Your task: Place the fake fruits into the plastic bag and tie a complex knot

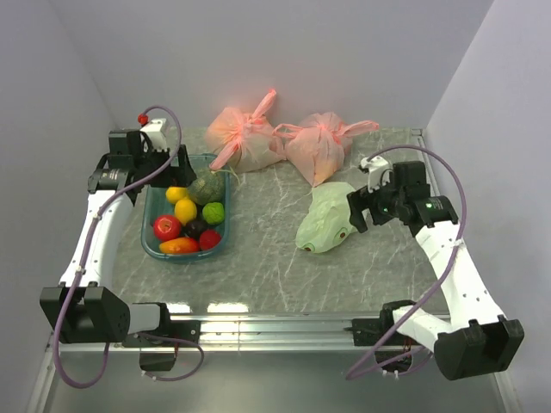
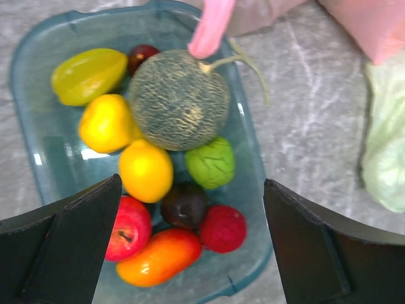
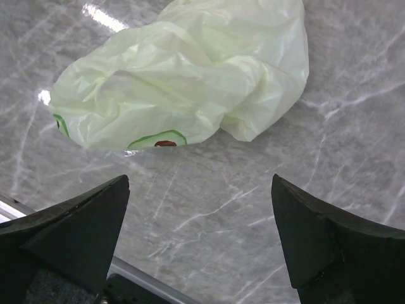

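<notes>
Left gripper [image 2: 191,183]: fingers spread wide, holding nothing, hanging over the teal basin [image 2: 44,158] by the table's [image 1: 258,267] left edge. The fake fruits [image 1: 189,219] all lie in the basin, directly under these fingers. The netted melon [image 2: 178,100] fills the far end and smaller pieces crowd the near end.

Right gripper [image 3: 200,180]: also spread, empty, just right of the plastic bag [image 3: 183,76]. The bag lies collapsed flat right of centre, long axis running near-left to far-right. Its mouth cannot be made out.

Right arm is nearer the bag, left arm nearer the fruit. Bare marble lies between basin and bag. Two pink bags [image 1: 284,142] sit along the far edge, and one tail [image 2: 212,25] overhangs the basin's far corner, so a snag there is likely.
</notes>
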